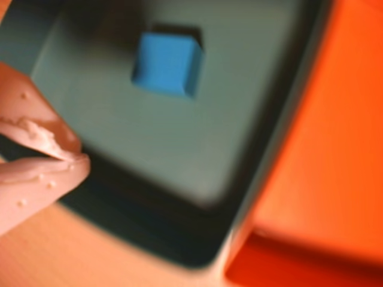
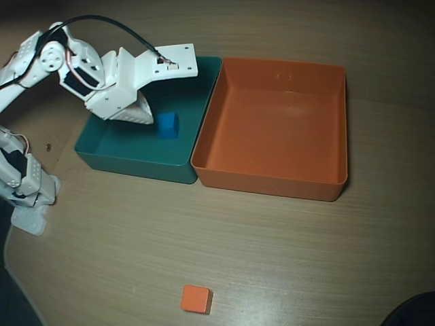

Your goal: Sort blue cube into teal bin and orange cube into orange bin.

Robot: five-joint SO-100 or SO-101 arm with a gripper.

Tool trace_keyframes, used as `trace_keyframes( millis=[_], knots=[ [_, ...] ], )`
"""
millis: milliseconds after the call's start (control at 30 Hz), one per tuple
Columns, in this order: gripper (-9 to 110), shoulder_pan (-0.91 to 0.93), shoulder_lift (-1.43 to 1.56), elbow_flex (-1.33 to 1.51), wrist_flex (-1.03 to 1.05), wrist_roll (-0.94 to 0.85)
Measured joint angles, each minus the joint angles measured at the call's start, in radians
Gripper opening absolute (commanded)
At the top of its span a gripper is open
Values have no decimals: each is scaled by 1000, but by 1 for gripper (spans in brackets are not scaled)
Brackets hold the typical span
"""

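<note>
The blue cube [image 2: 167,125] [image 1: 167,64] rests on the floor of the teal bin [image 2: 136,166] [image 1: 179,143], free of any grip. My gripper [image 2: 144,117] [image 1: 75,156] hovers over that bin just left of the cube in the overhead view. Its peach fingertips touch each other, shut with nothing between them. The orange bin [image 2: 272,180] [image 1: 335,149] stands directly right of the teal one with nothing in it. The orange cube [image 2: 196,299] lies alone on the wooden table near the front edge, far from the arm.
A second white arm's gripper sits at the left edge of the table. The two bins touch side by side. A dark object [image 2: 414,312] pokes in at the bottom right corner.
</note>
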Motion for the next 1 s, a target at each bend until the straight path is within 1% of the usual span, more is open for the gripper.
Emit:
trace_keyframes(
  millis=[133, 300, 533, 667, 733, 800, 1000],
  knots=[
    [-6, 127, 14, -9, 0, -6],
    [-6, 288, 0, -147, 0, -6],
    [-5, 483, -190, -423, 0, -21],
    [-5, 555, -337, -574, 0, -129],
    [-3, 589, -419, -635, 0, -209],
    [2, 620, -489, -680, 0, -291],
    [23, 721, -620, -769, 0, -466]
  ],
)
